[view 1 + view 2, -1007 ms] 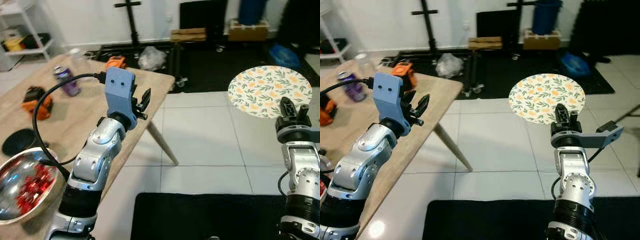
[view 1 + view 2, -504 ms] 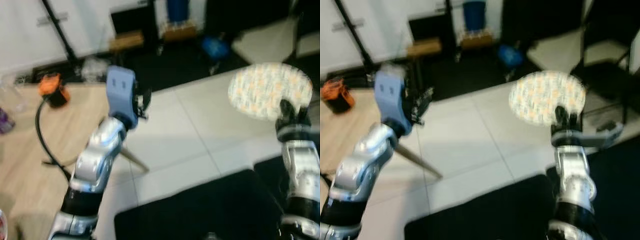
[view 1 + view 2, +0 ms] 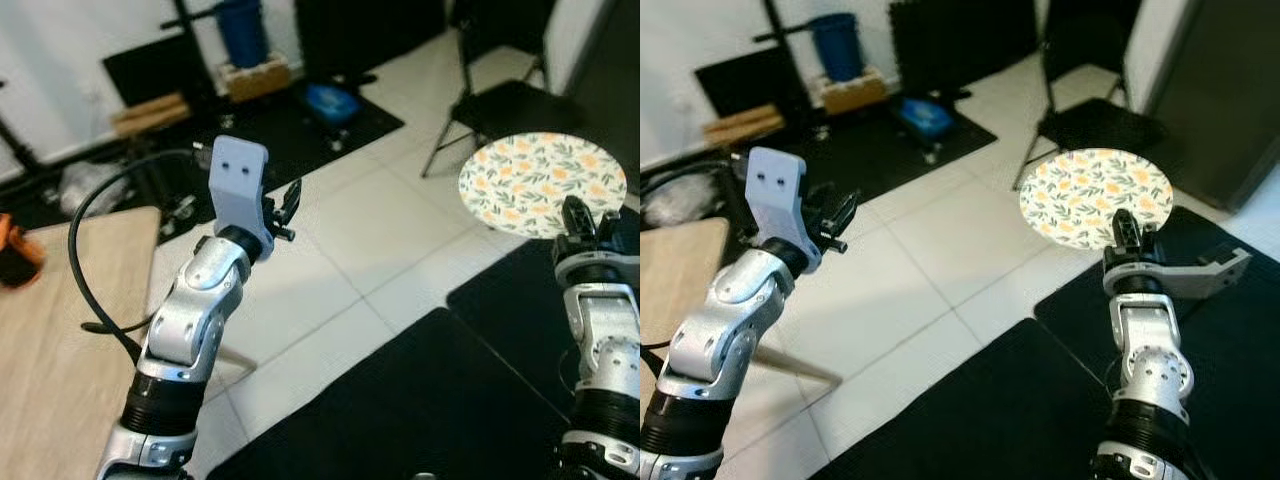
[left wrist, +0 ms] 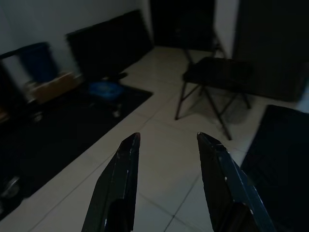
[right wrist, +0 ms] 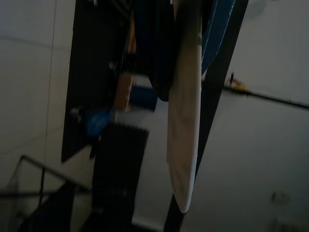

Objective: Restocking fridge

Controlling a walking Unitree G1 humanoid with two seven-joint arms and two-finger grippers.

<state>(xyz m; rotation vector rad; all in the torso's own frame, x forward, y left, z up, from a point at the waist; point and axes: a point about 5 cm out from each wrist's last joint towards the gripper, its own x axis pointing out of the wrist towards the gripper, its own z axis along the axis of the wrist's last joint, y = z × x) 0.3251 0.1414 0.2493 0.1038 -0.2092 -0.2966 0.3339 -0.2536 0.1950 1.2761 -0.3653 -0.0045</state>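
White tile floor [image 3: 340, 270], folding chair [image 3: 500, 100] beyond: right gripper [image 3: 585, 222], raised near the chair, pinches a floral plate [image 3: 542, 183] flat; left gripper [image 4: 166, 145], raised forward, fingers spread, empty.

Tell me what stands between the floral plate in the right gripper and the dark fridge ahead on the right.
The right gripper holds the floral plate flat. A black folding chair stands on the tiles ahead of it, before the dark fridge at far right.

Round floral plate [image 3: 541, 184] (orange, green), flat in right tool [image 3: 589, 222]
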